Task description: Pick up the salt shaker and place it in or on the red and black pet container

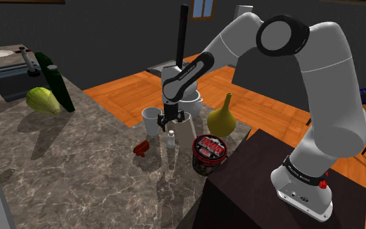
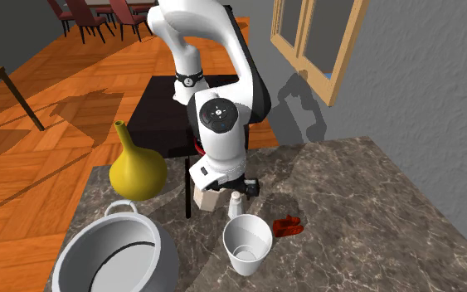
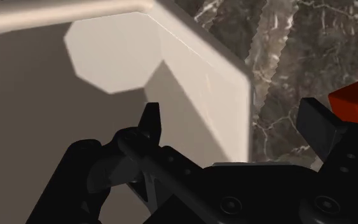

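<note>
Approach step: the black gripper, fingers spread and nothing grasped, is poised near the small white salt shaker, which is seen upright and not yet lifted on the marble counter. A short descent and a squeeze on the shaker are judged to be called for next, then a carry to the red and black container nearby at the counter's edge. The spot is crowded by a beige block just beside the shaker, a white cup, a yellow gourd and a small red object.
</note>
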Tool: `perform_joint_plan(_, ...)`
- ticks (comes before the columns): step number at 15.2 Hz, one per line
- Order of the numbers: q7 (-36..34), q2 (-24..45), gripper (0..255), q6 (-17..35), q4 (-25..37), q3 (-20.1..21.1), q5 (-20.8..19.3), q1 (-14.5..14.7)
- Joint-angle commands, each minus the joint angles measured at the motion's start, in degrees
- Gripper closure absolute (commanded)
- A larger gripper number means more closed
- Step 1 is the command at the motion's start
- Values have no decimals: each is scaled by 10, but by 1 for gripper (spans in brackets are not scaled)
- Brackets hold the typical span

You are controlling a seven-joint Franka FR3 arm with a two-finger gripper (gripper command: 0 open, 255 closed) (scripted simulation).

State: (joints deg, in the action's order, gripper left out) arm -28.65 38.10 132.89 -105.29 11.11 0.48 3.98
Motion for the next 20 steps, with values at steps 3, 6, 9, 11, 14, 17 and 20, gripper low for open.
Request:
perform_joint_plan(3, -5, 41, 0, 8, 32, -4, -3, 6)
perform_joint_plan(6, -6, 56, 0, 24, 31, -6, -5, 9)
perform_joint_plan(9, -7, 70, 0, 38, 31, -7, -6, 11)
perform_joint_plan(11, -7, 70, 0, 38, 31, -7, -6, 11)
perform_joint_plan(14, -7, 70, 0, 38, 31, -7, -7, 11)
perform_joint_plan(17, -7, 70, 255, 36, 33, -7, -7, 11)
perform_joint_plan(20, -7, 76, 255, 43, 33, -8, -8, 11)
